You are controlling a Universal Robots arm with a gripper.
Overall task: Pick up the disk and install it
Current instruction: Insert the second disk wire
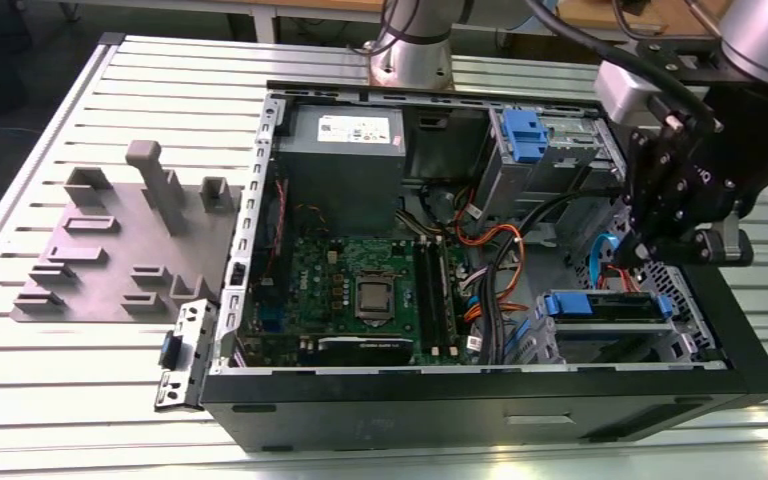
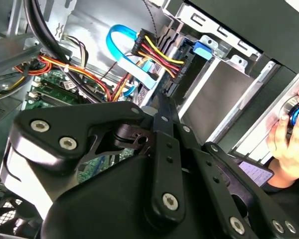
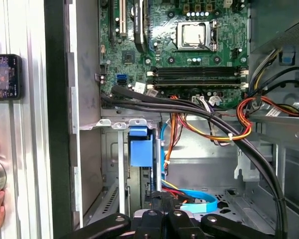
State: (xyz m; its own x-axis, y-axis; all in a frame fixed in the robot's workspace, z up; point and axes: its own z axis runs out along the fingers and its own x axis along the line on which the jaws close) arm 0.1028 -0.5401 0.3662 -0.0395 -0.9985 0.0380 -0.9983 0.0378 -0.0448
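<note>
I logged the gripper over the case's lower-right bay, the disk seated just below it with its long axis across the frame (fingers shut).

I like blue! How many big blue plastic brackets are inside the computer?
2: one blue bracket in the far drive cage, another nearer, below the arm. More may be hidden.
</note>
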